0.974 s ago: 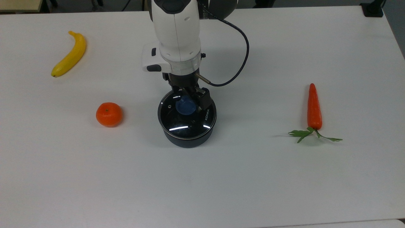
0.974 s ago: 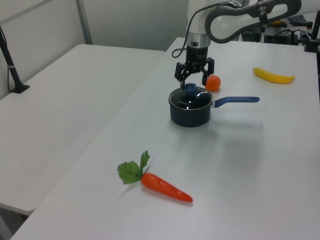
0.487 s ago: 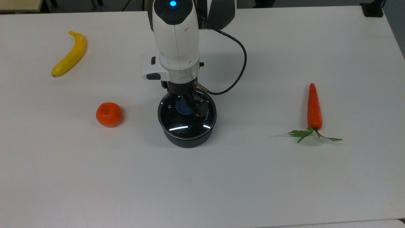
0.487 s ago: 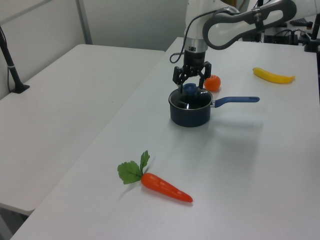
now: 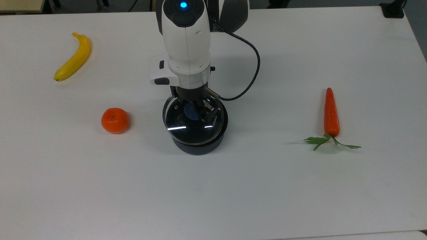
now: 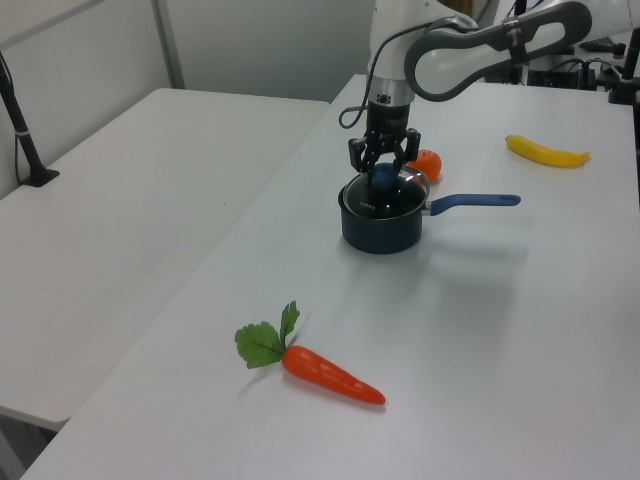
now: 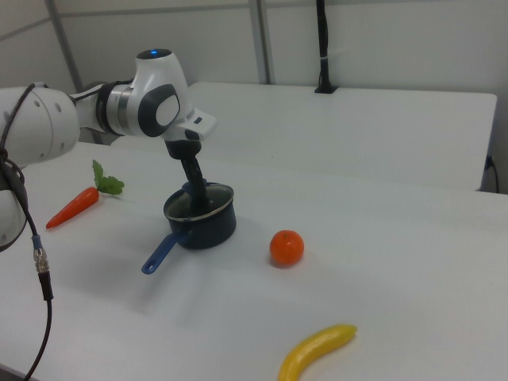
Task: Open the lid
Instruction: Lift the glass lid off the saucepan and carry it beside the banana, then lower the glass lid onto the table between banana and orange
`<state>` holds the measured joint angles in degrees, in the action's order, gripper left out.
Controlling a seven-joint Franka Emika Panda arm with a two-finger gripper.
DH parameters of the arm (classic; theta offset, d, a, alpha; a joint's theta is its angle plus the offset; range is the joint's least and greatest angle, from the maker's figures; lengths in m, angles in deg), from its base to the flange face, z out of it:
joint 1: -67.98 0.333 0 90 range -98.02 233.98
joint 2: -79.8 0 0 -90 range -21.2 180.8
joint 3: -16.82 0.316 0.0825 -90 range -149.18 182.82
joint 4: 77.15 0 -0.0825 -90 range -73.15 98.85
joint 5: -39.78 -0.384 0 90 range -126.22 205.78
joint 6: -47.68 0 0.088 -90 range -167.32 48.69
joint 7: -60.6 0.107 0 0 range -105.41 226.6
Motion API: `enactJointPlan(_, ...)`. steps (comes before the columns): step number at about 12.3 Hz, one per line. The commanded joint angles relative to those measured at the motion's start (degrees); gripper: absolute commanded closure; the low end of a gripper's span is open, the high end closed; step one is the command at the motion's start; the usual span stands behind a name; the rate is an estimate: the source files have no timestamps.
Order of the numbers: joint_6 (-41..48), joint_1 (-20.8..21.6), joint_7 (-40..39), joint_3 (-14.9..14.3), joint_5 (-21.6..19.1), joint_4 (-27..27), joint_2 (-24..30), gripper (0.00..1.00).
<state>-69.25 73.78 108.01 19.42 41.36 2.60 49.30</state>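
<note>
The black two-finger claw [image 5: 196, 112] is clamped on the blue knob [image 5: 191, 113] at the centre of the round clear glass lid [image 5: 191, 128] with its metal rim, fingers pinching in from either side of the knob in the left view [image 6: 383, 172]. The lid sits directly beneath the claw, resting slightly askew on the dark saucepan [image 5: 200, 146]: in the top view its rim overhangs toward the top view's left, and the pan's wall shows bare on the other side. In the left view the lid [image 6: 405, 183] sits tilted on the pan [image 6: 380, 230], whose blue handle [image 6: 475, 202] runs toward the left view's right. The right view shows the lid [image 7: 208, 202] resting at the pan's mouth. Out on the white bench [image 5: 267, 186], a round orange fruit [image 5: 114, 120] lies near the pan, a yellow banana [image 5: 74, 58] sits toward the top view's upper left corner, and an orange carrot with green leaves [image 5: 331, 115] lies well apart near the opposite edge.
</note>
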Motion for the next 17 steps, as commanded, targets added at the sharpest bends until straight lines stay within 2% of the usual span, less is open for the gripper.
enactJointPlan(1, 0.3, -0.3, -0.1, 0.2, 0.6, 0.0, 2.4, 0.54)
enactJointPlan(3, 4.0, -1.5, -4.3, 0.2, -0.3, 1.5, 5.8, 0.54)
enactJointPlan(5, 7.3, -3.1, -9.1, -0.1, -3.8, 3.7, 8.9, 0.54)
enactJointPlan(7, 8.1, -6.3, -14.2, -0.5, -5.7, 11.1, 13.9, 0.54)
enactJointPlan(9, 8.4, -11.3, -22.9, -0.6, -11.0, 16.3, 18.6, 0.54)
enactJointPlan(10, 8.4, -13.9, -27.2, -0.7, -12.1, 19.3, 20.8, 0.54)
enactJointPlan(12, 7.8, -17.1, -33.0, -0.6, -12.3, 23.5, 22.3, 0.54)
enactJointPlan(14, 5.3, -18.4, -38.0, -1.5, -12.2, 27.5, 22.3, 0.54)
enactJointPlan(17, -6.8, -19.0, -41.0, -2.5, -12.0, 34.0, 21.4, 0.54)
